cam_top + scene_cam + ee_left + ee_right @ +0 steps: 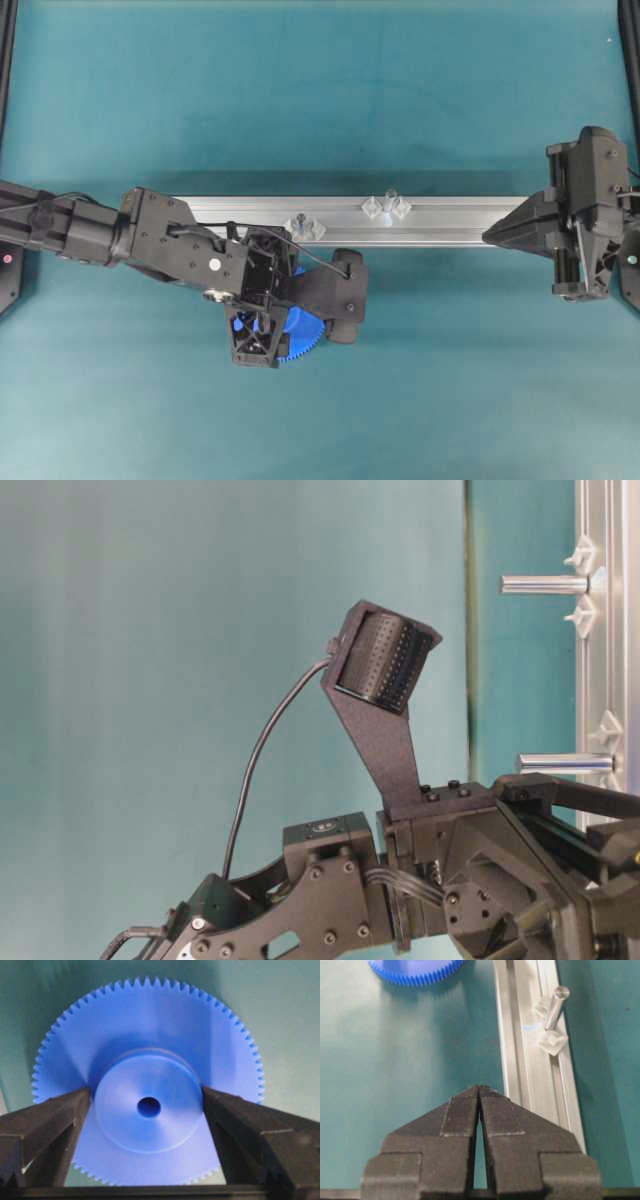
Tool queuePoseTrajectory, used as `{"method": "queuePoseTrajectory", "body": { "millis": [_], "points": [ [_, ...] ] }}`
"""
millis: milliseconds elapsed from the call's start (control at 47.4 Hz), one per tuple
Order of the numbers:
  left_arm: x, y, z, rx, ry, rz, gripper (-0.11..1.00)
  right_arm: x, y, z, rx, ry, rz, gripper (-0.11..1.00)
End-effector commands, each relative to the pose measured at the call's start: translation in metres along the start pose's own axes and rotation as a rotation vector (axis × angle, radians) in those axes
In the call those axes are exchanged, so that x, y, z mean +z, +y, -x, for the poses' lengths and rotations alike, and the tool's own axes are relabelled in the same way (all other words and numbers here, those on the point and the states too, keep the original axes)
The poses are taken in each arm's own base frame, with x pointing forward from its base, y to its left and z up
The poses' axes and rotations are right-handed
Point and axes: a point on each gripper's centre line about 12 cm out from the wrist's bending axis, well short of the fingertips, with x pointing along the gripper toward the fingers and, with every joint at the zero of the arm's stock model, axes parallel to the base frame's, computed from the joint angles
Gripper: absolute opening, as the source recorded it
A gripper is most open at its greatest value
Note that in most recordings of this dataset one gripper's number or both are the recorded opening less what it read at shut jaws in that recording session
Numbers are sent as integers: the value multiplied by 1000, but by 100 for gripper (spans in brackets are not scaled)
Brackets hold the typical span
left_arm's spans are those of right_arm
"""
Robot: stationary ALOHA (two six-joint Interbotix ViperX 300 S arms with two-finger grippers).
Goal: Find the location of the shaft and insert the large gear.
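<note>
Left pincer [149,1110]: clamped on the raised hub of the large gear [150,1060], one finger [47,1125] on each side of the hub; the centre hole is unobstructed.
Gear position: on the near side of the rail [450,215] and apart from it. Whether it rests on the bench [450,400] or is lifted cannot be determined.
Step in hand: gear grasped; carry to the shaft not yet done, so insertion has not begun.
Other pin [300,224]: stands on the rail between clear brackets, just beyond the left pincer. Judged not the target; likely to be mistaken for it and lies close to the carry path.
Shaft [389,203]: upright on the rail, further along towards the right arm, flanked by two clear brackets [552,1041]. About as tall as the other pin; nothing is on it.
Next move: lift the gear above pin height, travel along the rail past the other pin, centre the hole over the shaft tip, keep the gear level, lower.
Risk: the hole is small; a slight tilt or offset probably catches the tip.
Right pincer [479,1091]: fingers together, holding nothing, by the far end of the rail, clear of the shaft.
</note>
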Motion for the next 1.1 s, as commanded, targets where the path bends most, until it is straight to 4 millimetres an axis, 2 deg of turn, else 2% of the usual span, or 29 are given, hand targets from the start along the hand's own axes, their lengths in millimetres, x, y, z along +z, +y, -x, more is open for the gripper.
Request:
{"method": "queuePoseTrajectory", "body": {
  "millis": [0, 507, 633, 739, 1077],
  "points": [
    [4, 0, 6, 1, -22, -1, 93, 8, 0, 1, 1, -23, -13, 5],
    [0, 0, 2, 2, -6, 4, 92, 8, 0, 1, 1, -25, -13, 5],
    [-1, 0, 0, 2, 3, 2, 85, 8, 1, 1, 3, -24, -12, 5],
    [-1, 0, 1, 2, 5, 2, 71, 8, 1, 1, 2, -23, -11, 5],
    [-1, 0, 2, 2, 1, -1, 71, 8, 0, 1, 1, -25, -13, 5]
  ]
}}
